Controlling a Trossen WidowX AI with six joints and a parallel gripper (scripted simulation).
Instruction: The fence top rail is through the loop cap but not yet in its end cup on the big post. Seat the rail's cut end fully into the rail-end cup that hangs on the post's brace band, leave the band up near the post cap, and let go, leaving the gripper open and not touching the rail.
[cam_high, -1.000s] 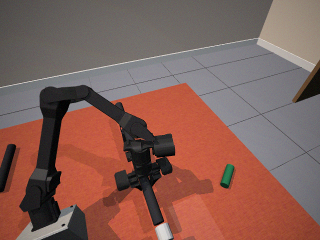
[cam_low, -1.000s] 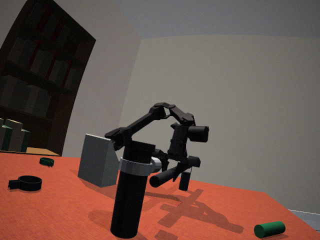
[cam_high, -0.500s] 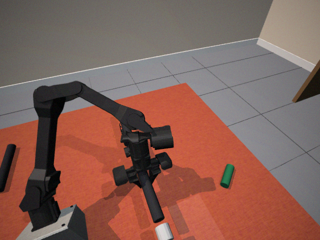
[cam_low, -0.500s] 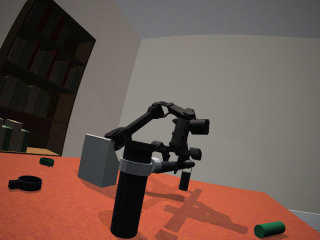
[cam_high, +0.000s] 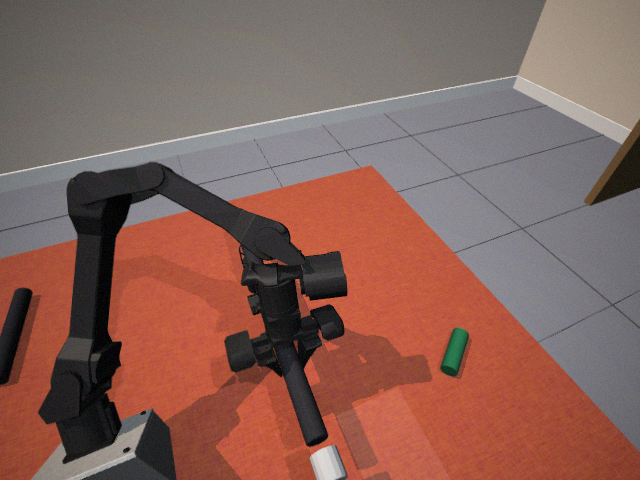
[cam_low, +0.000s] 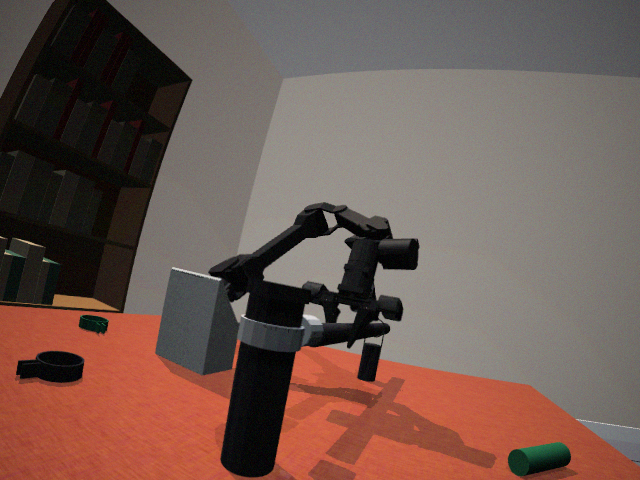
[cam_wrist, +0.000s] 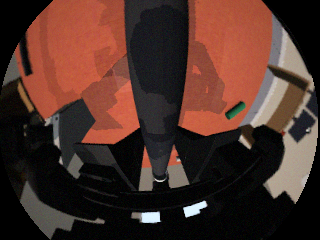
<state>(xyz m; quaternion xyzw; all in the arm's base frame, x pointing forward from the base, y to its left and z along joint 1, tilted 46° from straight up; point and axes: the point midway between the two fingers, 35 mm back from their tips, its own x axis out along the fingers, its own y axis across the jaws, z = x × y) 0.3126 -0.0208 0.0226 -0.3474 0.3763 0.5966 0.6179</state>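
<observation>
Pinching claw (cam_high: 297, 356) (cam_low: 343, 330) (cam_wrist: 158, 127): closed on black round rail (cam_high: 305, 395) (cam_low: 343, 333) (cam_wrist: 157, 65)
Green solid cylinder (cam_high: 454, 352) (cam_low: 540, 458) (cam_wrist: 235, 110): lower right in exterior frame

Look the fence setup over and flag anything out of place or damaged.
One thing: the rail, gripped by the tool, has its near end just short of the white end cup, with mat showing between them from above. That looks unfinished rather than broken; I see no damage.

1. Room, type uncertain: plain walls, white baseboard (cam_high: 289, 117), grey tiled floor (cam_high: 496, 191).
2. Bookcase (cam_low: 166, 135), brown, tall, filled with book-like blocks.
3. Work surface (cam_high: 170, 315) (cam_low: 129, 403) (cam_wrist: 220, 30), orange-red, bearing robot arm (cam_high: 93, 279) (cam_low: 281, 245).
</observation>
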